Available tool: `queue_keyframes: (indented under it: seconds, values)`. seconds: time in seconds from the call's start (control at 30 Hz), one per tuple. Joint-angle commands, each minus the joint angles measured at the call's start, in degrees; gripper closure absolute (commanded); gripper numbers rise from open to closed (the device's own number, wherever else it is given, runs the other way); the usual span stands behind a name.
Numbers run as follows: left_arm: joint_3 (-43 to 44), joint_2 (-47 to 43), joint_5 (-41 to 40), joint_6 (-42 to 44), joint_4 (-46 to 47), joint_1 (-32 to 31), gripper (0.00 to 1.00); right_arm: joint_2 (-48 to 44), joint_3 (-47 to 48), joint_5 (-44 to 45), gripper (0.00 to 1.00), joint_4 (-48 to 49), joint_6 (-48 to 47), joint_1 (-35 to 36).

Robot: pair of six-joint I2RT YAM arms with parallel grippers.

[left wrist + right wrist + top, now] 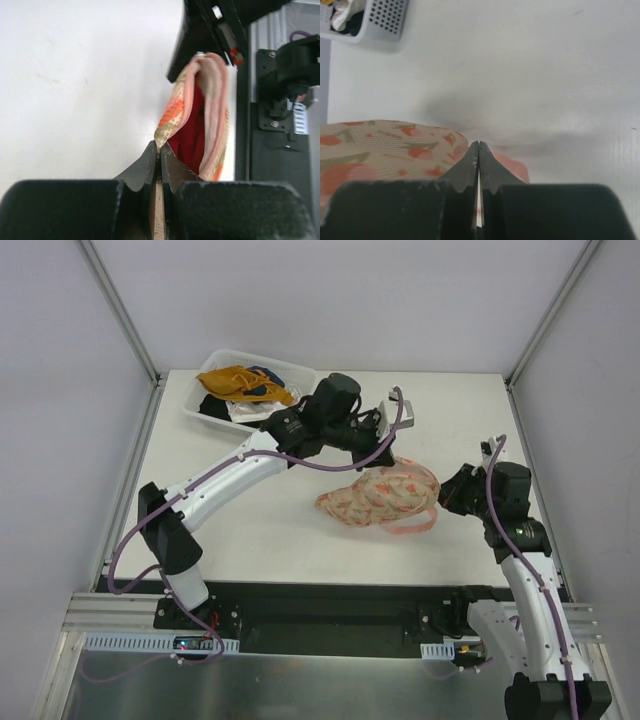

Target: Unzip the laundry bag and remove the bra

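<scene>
While the plastic bin (193, 405) of clothes stands at the far left of the counter (270, 530), the left fingers (145, 170) are pressed together on one edge of the laundry bag (380, 495), just beside its zipper. The bag sits between the two arms, a little right of the counter's middle. Its rim is parted, and the dark red bra (192, 132) shows inside the gap. At the right end, the right fingers (467, 167) pinch the bag's rim, also pressed together.
</scene>
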Motion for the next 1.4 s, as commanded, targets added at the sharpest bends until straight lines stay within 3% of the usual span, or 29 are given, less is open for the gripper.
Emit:
queue_keyframes:
  seconds: [0.0, 0.2, 0.3, 0.33, 0.43, 0.47, 0.53, 0.6, 0.8, 0.93, 1.07, 1.37]
  values:
    - [8.92, 3.22, 0.97, 12.51, 2.15, 0.47, 1.0, -5.2, 2.66, 11.75, 0.99, -9.68, -0.47, -0.87]
    - [9.29, 1.22, -10.53, 23.58, 2.67, -3.57, 1.0, -10.83, 3.81, 20.38, 0.99, -13.73, 0.15, -1.66]
    - [0.52, -3.86, -13.87, 23.59, 5.13, -4.8, 1.0, -10.58, 4.16, 20.38, 0.99, -14.0, -0.03, -1.84]
    - [-6.04, -5.45, -15.53, 20.72, 6.53, -5.24, 1.0, -9.88, 4.16, 20.12, 0.99, -13.91, -0.2, -1.84]
    - [-17.91, -10.38, -17.3, 10.89, 6.37, -5.16, 0.28, -8.47, 3.46, 18.71, 0.99, -13.82, -0.55, -1.84]
    - [-20.84, -11.26, -16.96, 8.93, 6.46, -5.07, 0.11, -8.12, 3.02, 18.36, 0.99, -13.74, -0.73, -1.84]
    - [-25.42, -12.24, -17.65, 5.33, 7.24, -5.07, 0.01, -7.59, 1.35, 17.83, 0.98, -13.12, -1.25, -1.84]
    - [-25.7, -12.76, -21.87, 3.73, 7.07, -4.98, 0.01, -6.01, 0.65, 16.87, 0.97, -12.94, -1.87, -1.84]
    - [-21.49, -8.4, -20.63, 0.48, 6.99, -7.16, 0.01, -3.98, 0.55, 14.84, 0.94, -12.24, -1.61, -1.84]
    - [-15.09, 0.58, -33.01, -8.81, 5.76, -11.64, 0.01, -4.24, 1.08, 16.25, 0.85, -12.94, -1.78, -1.84]
    - [-15.76, 3.32, -39.88, -15.43, 6.89, -16.83, 0.01, -4.77, 1.61, 17.91, 0.72, -14.52, -2.83, -1.84]
    - [-17.7, 7.45, -48.95, -14.99, 8.13, -24.75, 0.01, -4.24, 2.66, 19.59, 0.52, -15.49, -3.28, -1.84]
